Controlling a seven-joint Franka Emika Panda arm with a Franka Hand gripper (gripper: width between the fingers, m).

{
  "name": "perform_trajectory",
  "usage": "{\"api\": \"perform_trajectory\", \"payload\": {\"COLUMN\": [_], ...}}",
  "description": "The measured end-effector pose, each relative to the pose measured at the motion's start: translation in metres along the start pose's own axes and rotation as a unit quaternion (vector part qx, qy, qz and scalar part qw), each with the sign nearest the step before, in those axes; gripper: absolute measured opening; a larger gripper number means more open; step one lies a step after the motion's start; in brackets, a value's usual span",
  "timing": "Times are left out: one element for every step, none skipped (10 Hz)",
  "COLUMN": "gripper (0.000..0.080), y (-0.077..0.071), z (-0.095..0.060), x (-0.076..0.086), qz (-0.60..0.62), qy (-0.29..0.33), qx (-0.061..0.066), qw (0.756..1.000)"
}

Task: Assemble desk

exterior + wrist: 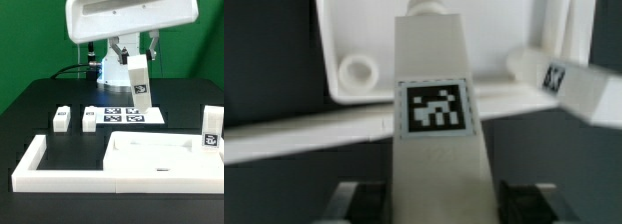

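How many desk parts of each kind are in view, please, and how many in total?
Legs: 4, namely the held leg in the gripper and three others loose
Tabletop panel: 1
Total: 5

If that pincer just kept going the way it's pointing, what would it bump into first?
Probably the tabletop panel: the pincer grips a leg whose far end points at the panel, beside its corner hole. How far off is unclear.
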State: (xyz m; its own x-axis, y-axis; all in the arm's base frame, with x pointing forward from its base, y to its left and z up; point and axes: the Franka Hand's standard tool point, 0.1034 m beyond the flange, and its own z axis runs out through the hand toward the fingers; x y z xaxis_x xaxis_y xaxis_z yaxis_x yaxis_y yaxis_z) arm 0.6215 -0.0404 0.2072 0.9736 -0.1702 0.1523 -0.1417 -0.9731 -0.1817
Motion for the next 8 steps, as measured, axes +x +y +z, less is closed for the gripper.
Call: {"api": "perform_trajectory", "payload": {"gripper": [0.0288,0.0288,0.0288,0.0288,0.0288,0.0288,0.0288,0.0288], "y": [0.003,0.006,0.010,0.013,0.017,0.023,0.026,0.029], "z": [0.002,0.003,0.002,0.003,0.005,0.013,0.018,0.017], "x": [0.002,0.000,0.005,0.005,0.003,-0.003,-0.007,-0.006], "qz": [0.001,0.002,0.002,-0.001,-0.003,-0.002,-0.002,-0.001], "qy": [0.049,0.075,0.116,0.145,0.164,0.184,0.180,0.190], "qx": [-0.013,-0.021,-0.032,-0.043,-0.053,-0.066,-0.068,-0.073], "qw": [0.999,0.997,0.993,0.988,0.985,0.981,0.981,0.979]}}
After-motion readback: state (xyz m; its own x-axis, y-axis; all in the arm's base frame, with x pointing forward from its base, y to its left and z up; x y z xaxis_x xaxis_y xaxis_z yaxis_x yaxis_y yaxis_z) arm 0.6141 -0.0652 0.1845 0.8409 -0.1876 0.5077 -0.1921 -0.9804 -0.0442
